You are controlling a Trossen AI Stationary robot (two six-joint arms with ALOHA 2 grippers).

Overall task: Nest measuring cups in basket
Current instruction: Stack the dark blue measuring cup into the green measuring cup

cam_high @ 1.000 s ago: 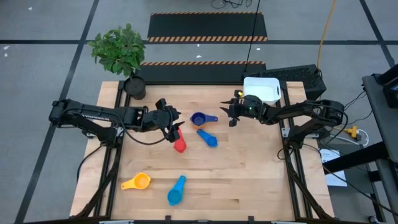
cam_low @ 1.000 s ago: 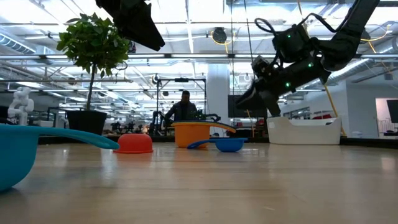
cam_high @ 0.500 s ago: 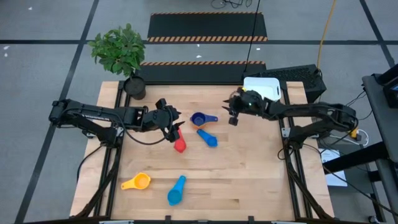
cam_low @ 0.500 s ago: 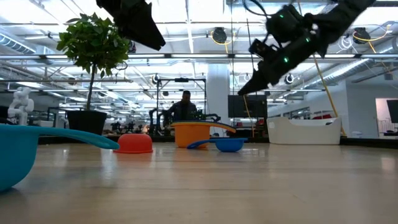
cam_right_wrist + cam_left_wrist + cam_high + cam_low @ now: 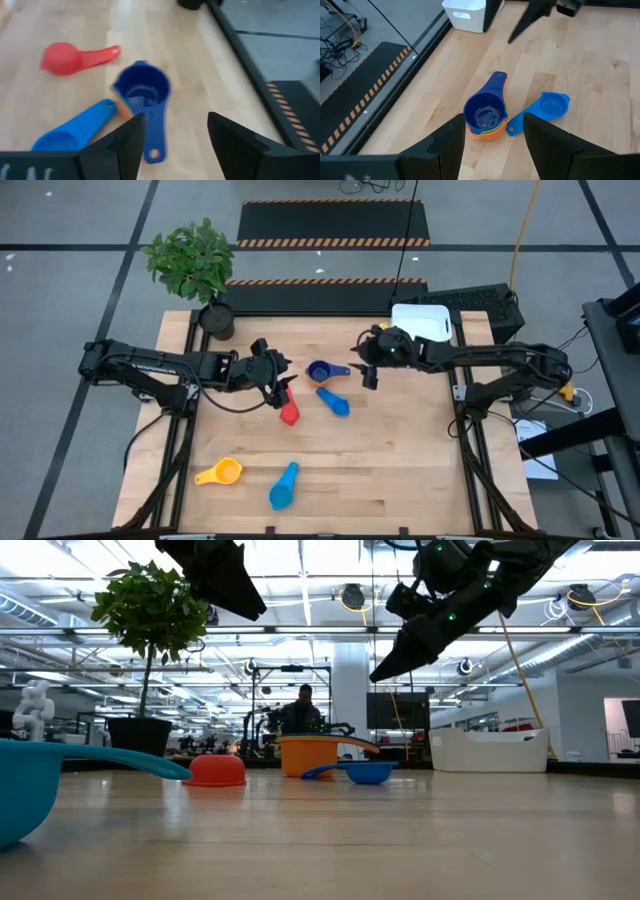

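Note:
A dark blue cup nested in an orange one (image 5: pixel 320 371) (image 5: pixel 485 115) (image 5: pixel 142 95) stands mid-table. Next to it lie a medium blue cup (image 5: pixel 335 402) (image 5: pixel 547 107) and a red cup (image 5: pixel 289 413) (image 5: pixel 65 57), mouth down. A yellow-orange cup (image 5: pixel 222 472) and a light blue cup (image 5: pixel 284 486) (image 5: pixel 40 790) lie near the near edge. The white basket (image 5: pixel 422 323) (image 5: pixel 490 750) sits at the far right corner. My right gripper (image 5: pixel 368 372) (image 5: pixel 175 145) hangs open above the table, just right of the stack. My left gripper (image 5: pixel 283 385) (image 5: pixel 492 145) waits open over the red cup.
A dark plant pot (image 5: pixel 216 320) with a leafy plant stands at the table's far left corner. A black keyboard-like object (image 5: pixel 480 300) lies behind the basket. Bare wood stretches across the table's near right part (image 5: pixel 400 470).
My right gripper has moved from beside the basket toward the table's left, up and over toward the nested stack, its fingers tipping up toward level. The cups and the left arm have stayed where they were.

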